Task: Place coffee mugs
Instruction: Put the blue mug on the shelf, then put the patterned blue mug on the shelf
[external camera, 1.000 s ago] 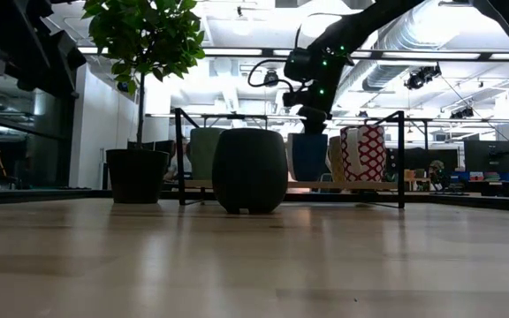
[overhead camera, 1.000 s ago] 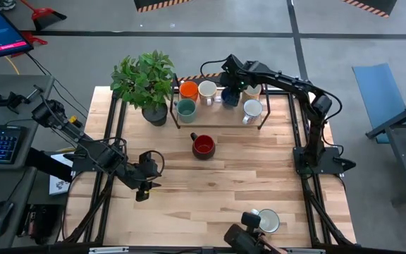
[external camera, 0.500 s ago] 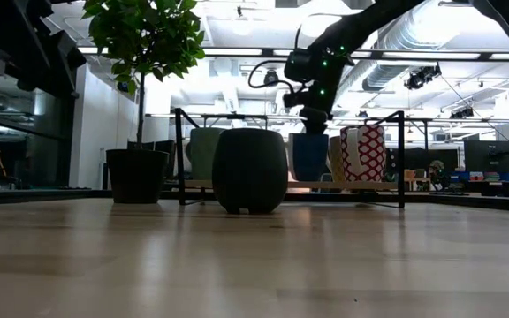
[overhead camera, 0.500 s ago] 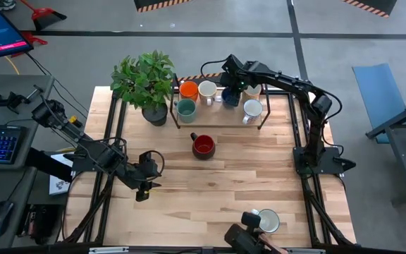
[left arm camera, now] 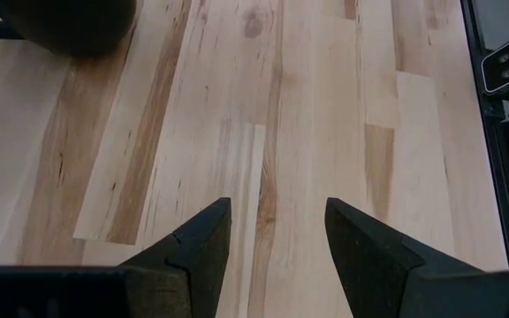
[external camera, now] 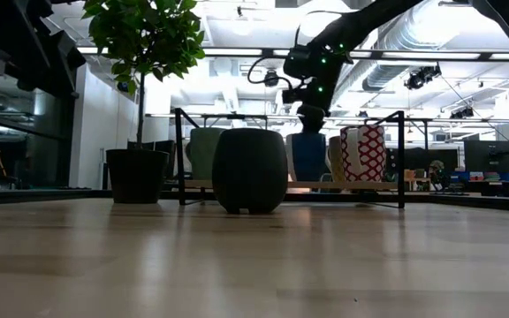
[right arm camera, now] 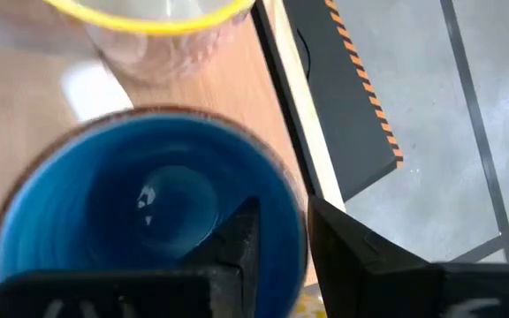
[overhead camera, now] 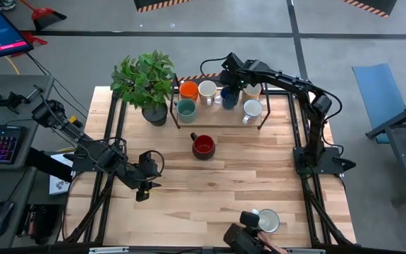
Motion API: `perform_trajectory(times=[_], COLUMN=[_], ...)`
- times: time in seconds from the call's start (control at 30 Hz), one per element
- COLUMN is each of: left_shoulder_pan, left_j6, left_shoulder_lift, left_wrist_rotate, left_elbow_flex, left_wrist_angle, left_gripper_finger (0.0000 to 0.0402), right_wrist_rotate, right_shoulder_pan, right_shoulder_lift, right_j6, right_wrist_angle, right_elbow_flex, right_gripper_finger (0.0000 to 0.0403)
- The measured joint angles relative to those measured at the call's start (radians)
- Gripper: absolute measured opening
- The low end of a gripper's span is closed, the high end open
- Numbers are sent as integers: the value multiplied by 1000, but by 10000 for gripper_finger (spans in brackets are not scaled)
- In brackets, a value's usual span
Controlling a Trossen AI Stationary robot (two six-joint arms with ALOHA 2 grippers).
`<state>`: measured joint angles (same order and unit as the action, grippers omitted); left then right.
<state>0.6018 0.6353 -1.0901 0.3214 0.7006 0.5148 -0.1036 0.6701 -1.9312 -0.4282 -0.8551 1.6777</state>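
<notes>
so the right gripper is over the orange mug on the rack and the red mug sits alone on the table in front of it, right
Not quite. The right gripper is over the blue mug, not the orange mug, which stands at the rack's far-left corner. The right wrist view shows one finger inside the blue rim and one outside. The red mug does sit alone on the table in front of the rack.

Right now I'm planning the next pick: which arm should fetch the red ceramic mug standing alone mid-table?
Left: its open hand waits nearer the red ceramic mug; the right hand straddles the blue mug's rim.
</notes>
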Motion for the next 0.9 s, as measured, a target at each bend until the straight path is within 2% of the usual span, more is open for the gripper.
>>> perform_trajectory(times=[0.53,0.7,0.8,0.9], left_shoulder_pan=[0,0,0,0], left_j6=[-10,-10,-10,-10], left_shoulder_lift=[0,0,0,0], left_wrist_rotate=[1,1,2,3], left_elbow_flex=[0,0,0,0], left_wrist_angle=[0,0,0,0], left_gripper_finger=[172,172,172,172], right_wrist_rotate=[11,17,97,260], right_shoulder_pan=[-10,-35,-54,-82], right_shoulder_lift=[0,0,0,1], right_j6=[75,191,308,411], right_wrist_angle=[-160,-334,-504,-680], right_elbow_flex=[156,238,286,309], right_gripper_finger=[74,74,74,73])
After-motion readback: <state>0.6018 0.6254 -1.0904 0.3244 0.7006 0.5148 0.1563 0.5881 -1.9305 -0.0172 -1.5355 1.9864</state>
